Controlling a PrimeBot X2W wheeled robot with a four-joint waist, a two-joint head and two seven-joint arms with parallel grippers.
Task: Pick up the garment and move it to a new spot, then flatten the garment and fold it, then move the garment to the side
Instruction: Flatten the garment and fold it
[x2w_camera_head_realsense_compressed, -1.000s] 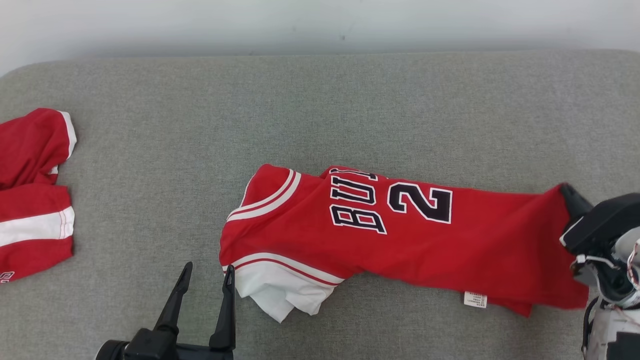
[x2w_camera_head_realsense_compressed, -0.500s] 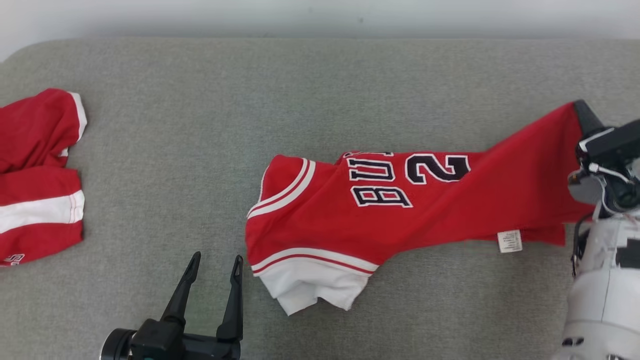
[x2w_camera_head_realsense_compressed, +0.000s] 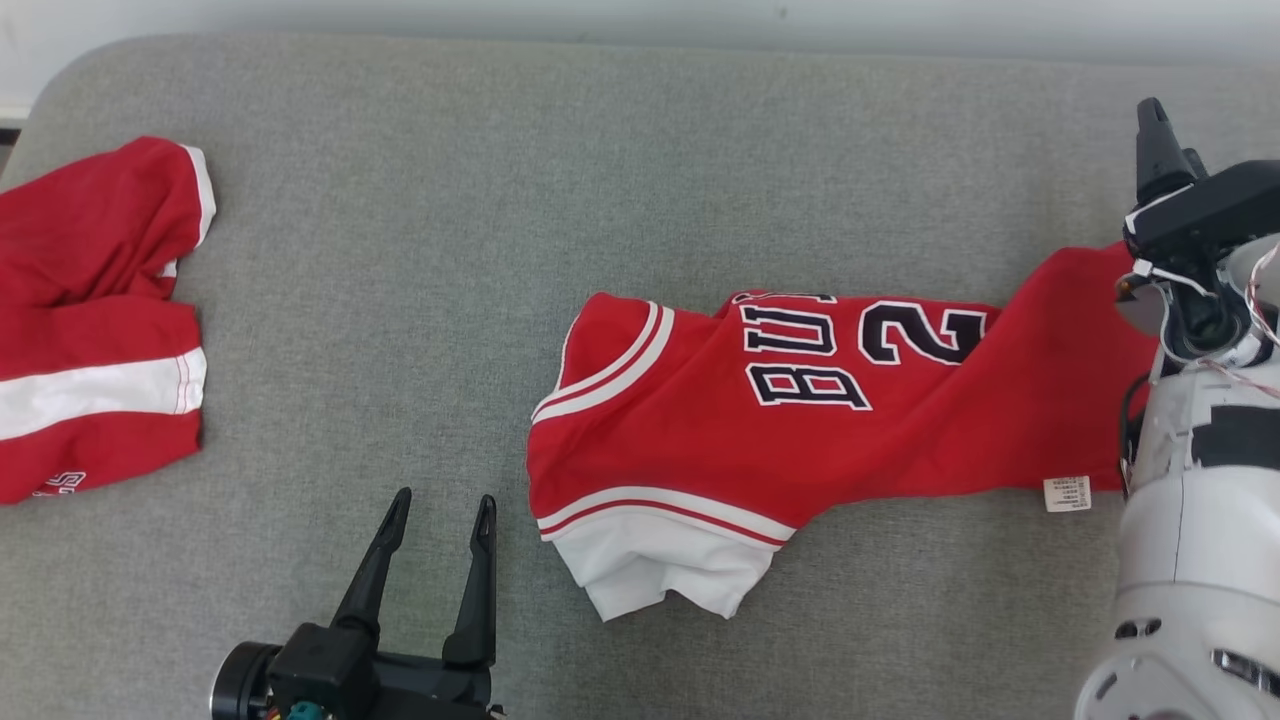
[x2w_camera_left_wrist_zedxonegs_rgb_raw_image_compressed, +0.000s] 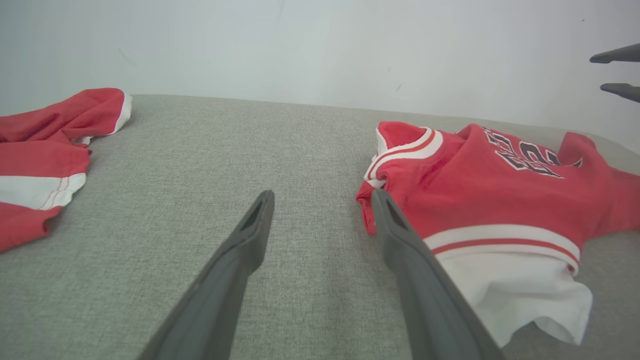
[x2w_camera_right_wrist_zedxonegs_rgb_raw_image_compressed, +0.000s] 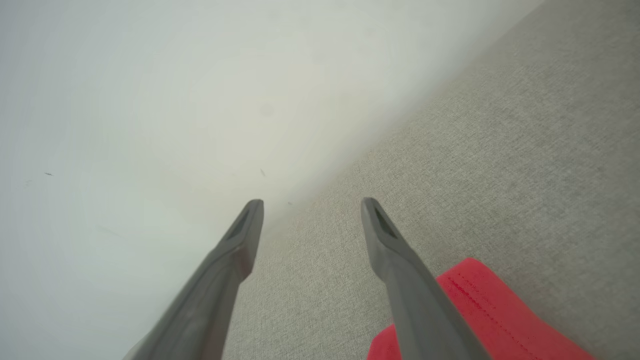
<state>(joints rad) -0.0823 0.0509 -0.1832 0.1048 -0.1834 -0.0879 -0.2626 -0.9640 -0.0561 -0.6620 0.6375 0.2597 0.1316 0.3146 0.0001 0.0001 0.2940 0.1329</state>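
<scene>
The red jersey (x2w_camera_head_realsense_compressed: 700, 440) lies crumpled on the middle and right of the grey padded surface (x2w_camera_head_realsense_compressed: 400, 200). Its white-striped end points left, and a white inner layer spills out at its near edge. The lettering reads only in part (a "2" and a few letters, the rest lost in a fold). The jersey's right end is hidden behind the right arm's pale forearm (x2w_camera_head_realsense_compressed: 1190, 560). A small white label (x2w_camera_head_realsense_compressed: 1067, 493) shows at the near hem, its print too small to read.

The right gripper (x2w_camera_right_wrist_zedxonegs_rgb_raw_image_compressed: 311, 202) stands over that right end with its fingers spread wide and nothing between them. In its wrist view a red corner of the jersey lies just under one finger; I cannot tell whether they touch. The left gripper (x2w_camera_head_realsense_compressed: 445, 496) sits near and left of the jersey, fingers parted and empty, with one fingertip just beside the striped edge. A second red garment (x2w_camera_head_realsense_compressed: 90, 320) with a white band lies at the far left, cut off by the picture's edge.
</scene>
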